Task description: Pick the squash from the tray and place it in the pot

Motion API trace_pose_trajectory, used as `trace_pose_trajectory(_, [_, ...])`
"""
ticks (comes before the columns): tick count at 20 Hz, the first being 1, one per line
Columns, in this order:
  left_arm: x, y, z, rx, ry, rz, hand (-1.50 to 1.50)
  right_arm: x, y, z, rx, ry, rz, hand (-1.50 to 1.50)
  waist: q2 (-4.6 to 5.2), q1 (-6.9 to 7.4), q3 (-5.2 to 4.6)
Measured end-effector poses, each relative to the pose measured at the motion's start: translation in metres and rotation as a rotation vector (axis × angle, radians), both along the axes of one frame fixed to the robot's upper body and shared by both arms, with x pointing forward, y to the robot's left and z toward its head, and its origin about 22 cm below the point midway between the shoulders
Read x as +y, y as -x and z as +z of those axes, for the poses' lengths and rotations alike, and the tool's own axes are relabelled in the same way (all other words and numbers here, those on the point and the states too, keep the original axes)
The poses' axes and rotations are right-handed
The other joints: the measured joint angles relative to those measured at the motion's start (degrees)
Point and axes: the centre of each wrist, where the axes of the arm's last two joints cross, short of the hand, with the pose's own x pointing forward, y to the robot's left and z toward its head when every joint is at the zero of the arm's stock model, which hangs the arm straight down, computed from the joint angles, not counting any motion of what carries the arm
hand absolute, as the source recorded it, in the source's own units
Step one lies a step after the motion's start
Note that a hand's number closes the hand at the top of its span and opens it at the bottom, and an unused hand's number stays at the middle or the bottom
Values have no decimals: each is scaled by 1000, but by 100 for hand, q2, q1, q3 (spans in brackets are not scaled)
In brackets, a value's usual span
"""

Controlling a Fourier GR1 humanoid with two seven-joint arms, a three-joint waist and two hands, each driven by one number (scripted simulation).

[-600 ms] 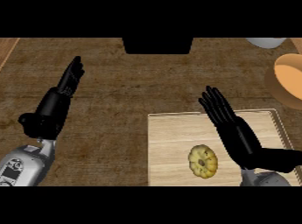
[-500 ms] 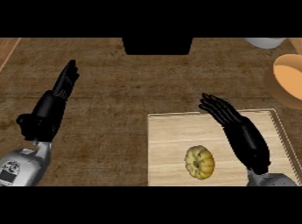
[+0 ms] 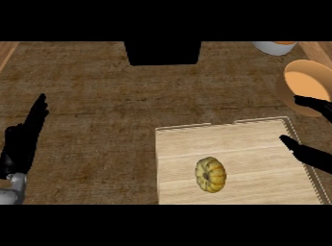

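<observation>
A ribbed yellow-orange squash (image 3: 211, 174) lies on the pale wooden tray (image 3: 268, 144) at the lower middle of the head view. My right hand (image 3: 316, 158) shows at the right edge, over the tray's right rim, open with thumb and fingers spread apart and nothing between them. It is apart from the squash, well to its right. The orange pot (image 3: 309, 85) stands just behind the tray's far right corner, partly covered by the right hand's fingers (image 3: 326, 108). At the left edge my left hand (image 3: 22, 143) rests open, fingers up.
A black block (image 3: 161, 52) stands at the counter's back middle. A white bowl (image 3: 274, 47) sits at the back right, beside the pot. Wooden strips border the counter at the left and the back right.
My right hand has swung from above the tray's middle out to its right rim, near the pot. The left hand has shifted toward the lower left. The squash has stayed put.
</observation>
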Motion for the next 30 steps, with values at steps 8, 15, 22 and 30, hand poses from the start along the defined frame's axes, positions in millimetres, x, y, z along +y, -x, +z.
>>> trace_pose_trajectory(8, [28,24,-6,42,-3,61,0,36,67,4,-114,310,-23,-150,62,-38,56])
trace_pose_trajectory(15, [30,28,-9,35,9,40,0,81,105,28,52,483,-84,-150,148,137,56])
trace_pose_trajectory(22, [21,25,-8,16,6,-5,0,114,115,27,336,700,-204,-150,222,381,50])
trace_pose_trajectory(30, [12,18,-9,18,14,-25,0,170,102,15,565,790,-219,-150,253,479,68])
